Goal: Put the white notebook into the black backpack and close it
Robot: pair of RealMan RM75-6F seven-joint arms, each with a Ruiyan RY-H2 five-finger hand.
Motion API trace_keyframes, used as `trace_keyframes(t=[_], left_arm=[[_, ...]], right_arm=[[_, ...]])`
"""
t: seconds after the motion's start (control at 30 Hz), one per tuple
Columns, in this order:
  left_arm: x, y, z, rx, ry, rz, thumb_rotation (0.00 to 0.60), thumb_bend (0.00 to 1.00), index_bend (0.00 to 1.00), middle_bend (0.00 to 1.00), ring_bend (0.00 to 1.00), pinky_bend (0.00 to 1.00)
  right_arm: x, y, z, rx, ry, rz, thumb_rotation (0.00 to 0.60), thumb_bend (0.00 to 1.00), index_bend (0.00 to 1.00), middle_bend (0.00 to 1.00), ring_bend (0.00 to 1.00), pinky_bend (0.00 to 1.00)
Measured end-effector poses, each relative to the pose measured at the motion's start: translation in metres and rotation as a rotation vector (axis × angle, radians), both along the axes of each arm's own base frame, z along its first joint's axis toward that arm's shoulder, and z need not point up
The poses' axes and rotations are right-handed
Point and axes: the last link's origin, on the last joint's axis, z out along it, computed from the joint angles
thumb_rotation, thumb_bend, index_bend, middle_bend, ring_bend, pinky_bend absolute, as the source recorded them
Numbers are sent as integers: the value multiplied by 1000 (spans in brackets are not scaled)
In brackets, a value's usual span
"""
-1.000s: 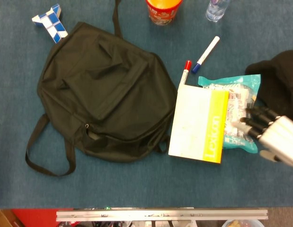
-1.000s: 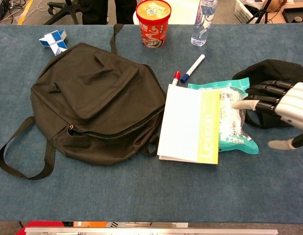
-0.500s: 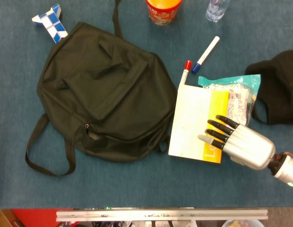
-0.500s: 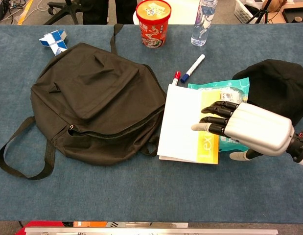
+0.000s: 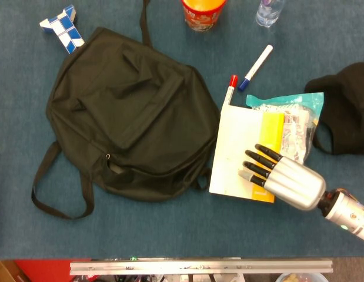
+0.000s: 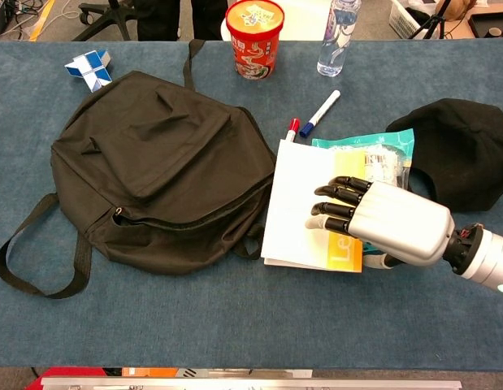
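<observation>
The white notebook (image 5: 237, 153) with a yellow band lies flat on the blue table, just right of the black backpack (image 5: 129, 111). The backpack lies flat with its zipper mostly shut and a small gap near the pull (image 5: 108, 157). My right hand (image 5: 281, 176) hovers over the notebook's lower right corner, fingers stretched out leftward across the yellow band and holding nothing. In the chest view the same hand (image 6: 381, 223) covers part of the notebook (image 6: 304, 203), beside the backpack (image 6: 162, 162); whether it touches the cover I cannot tell. My left hand is out of sight.
A teal snack packet (image 5: 293, 117) lies partly under the notebook's right edge. A red marker (image 5: 231, 88) and a blue marker (image 5: 256, 66) lie behind it. A black cap (image 5: 343, 114) sits at right. A noodle cup (image 5: 202, 12), a bottle (image 5: 269, 10) and a twist puzzle (image 5: 63, 28) line the back.
My right hand has moved left from over the snack packet onto the notebook's yellow band and dropped lower. The notebook and backpack have not moved.
</observation>
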Motion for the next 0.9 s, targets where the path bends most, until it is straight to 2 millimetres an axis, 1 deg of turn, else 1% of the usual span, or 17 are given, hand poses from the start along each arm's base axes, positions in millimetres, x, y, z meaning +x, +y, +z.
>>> trace_keyframes(t=[0.1,0.2,0.3,0.43,0.5,0.6,0.73,0.83,0.9], left_arm=[[-1,0,0,0,-2,1,600,200,242,243,255,229],[-1,0,0,-1,-5,2,600,199,242,243,255,229],[-2,0,1,-1,-8,4,600,200,242,243,255,229],[-3,0,2,-1,-12,8,600,199,242,243,255,229],[-4,-1,3,0,-14,10,600,200,242,243,255,229],[-6,-1,4,4,-16,15,600,200,242,243,255,229],[-6,-1,5,3,-17,12,600,199,242,243,255,229],[-5,1,5,-6,-10,1,600,200,242,243,255,229],[-3,4,6,-14,3,-13,600,199,242,243,255,229]], right_arm=[[0,-3,-5,-11,-5,6,600,84,286,285,134,171],[1,-6,-11,-19,-17,10,600,160,305,296,135,171],[3,-9,-16,-22,-29,8,600,192,320,303,139,171],[7,-14,-23,-24,-48,7,600,275,374,322,168,191],[9,-15,-24,-26,-63,5,600,306,410,342,191,221],[11,-18,-25,-37,-78,8,600,339,488,390,244,293],[14,-23,-24,-62,-113,16,600,388,580,472,340,417],[14,-30,-21,-90,-142,22,600,411,666,517,406,495],[15,-37,-19,-110,-155,29,600,432,702,541,441,538]])
